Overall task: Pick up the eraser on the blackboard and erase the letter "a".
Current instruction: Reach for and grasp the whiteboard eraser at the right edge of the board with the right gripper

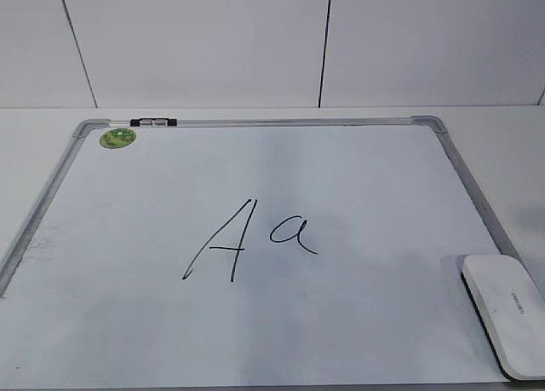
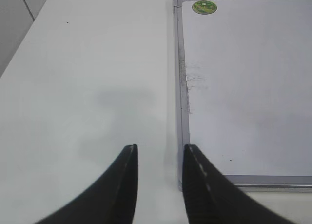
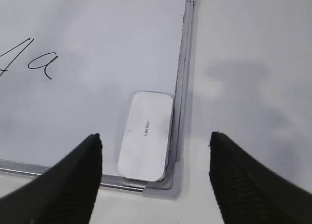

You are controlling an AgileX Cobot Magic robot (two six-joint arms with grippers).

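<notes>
The white eraser [image 1: 504,311] lies flat in the near right corner of the blackboard [image 1: 358,178], against the frame; it also shows in the right wrist view [image 3: 146,135]. The small letter "a" [image 1: 294,234] stands just right of a taller capital "A" [image 1: 223,242] mid-board, and shows in the right wrist view [image 3: 43,64]. My right gripper [image 3: 155,138] is wide open above the eraser, apart from it. My left gripper [image 2: 160,148] is open and empty over the table by the blackboard's left frame [image 2: 181,87]. Neither gripper shows in the exterior view.
A round green sticker [image 1: 117,137] and a black-and-silver clip [image 1: 153,121] sit at the board's far left corner. The white table [image 2: 87,77] extends left of the board and right of it [image 3: 243,87]. A white panelled wall [image 1: 255,42] stands behind.
</notes>
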